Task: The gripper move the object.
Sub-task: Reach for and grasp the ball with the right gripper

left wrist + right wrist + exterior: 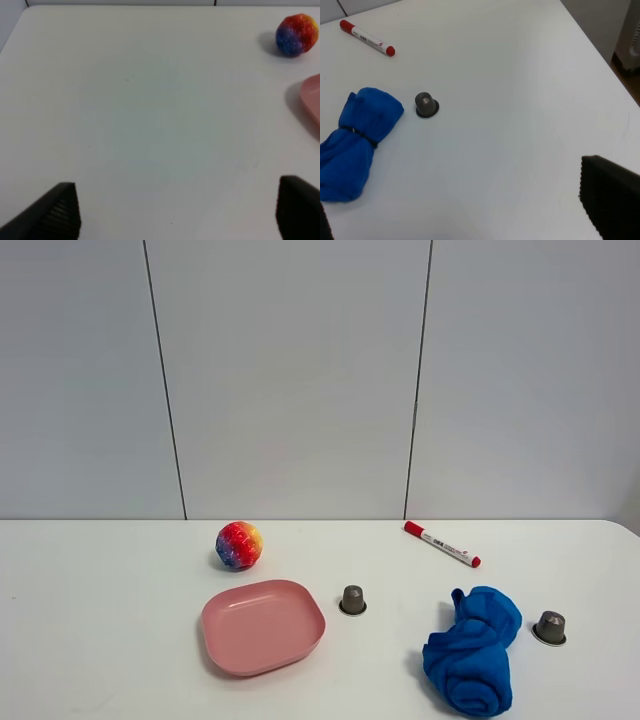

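Observation:
A rainbow ball [238,545] lies on the white table, behind a pink plate [263,626]. One grey capsule [352,600] stands right of the plate; a second capsule [549,627] stands right of a bundled blue cloth [473,650]. A red-capped marker [441,544] lies at the back. No arm shows in the exterior high view. My left gripper [175,215] is open and empty over bare table, with the ball [297,35] and the plate's edge [312,97] far from it. My right gripper [465,210] is open and empty, short of the capsule [426,105], cloth [357,140] and marker [367,38].
The table [100,620] is white, with a grey panelled wall behind. Its right edge [600,52] shows in the right wrist view, with floor beyond.

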